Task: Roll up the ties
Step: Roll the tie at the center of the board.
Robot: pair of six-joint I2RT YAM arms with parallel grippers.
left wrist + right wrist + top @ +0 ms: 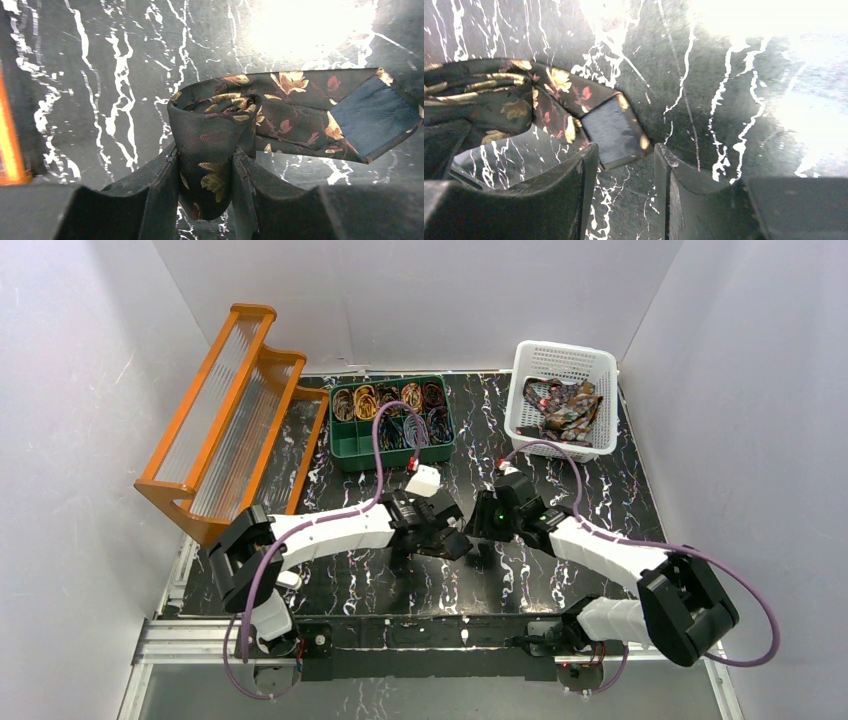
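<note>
Floral necktie (220,125), dark with gold and red blooms: partly rolled into a coil at mid-table, clamped between the jaws of left gripper (205,162); unrolled tail with blue-lined tip sticking out in the air above black marbled table (100,75). Right gripper (626,152): jaws apart, holding nothing, just beside that lined tip. Rolled ties (365,400): in green divided bin (345,452), far side. Loose ties (565,408): heaped in white basket (520,390), far right.
</note>
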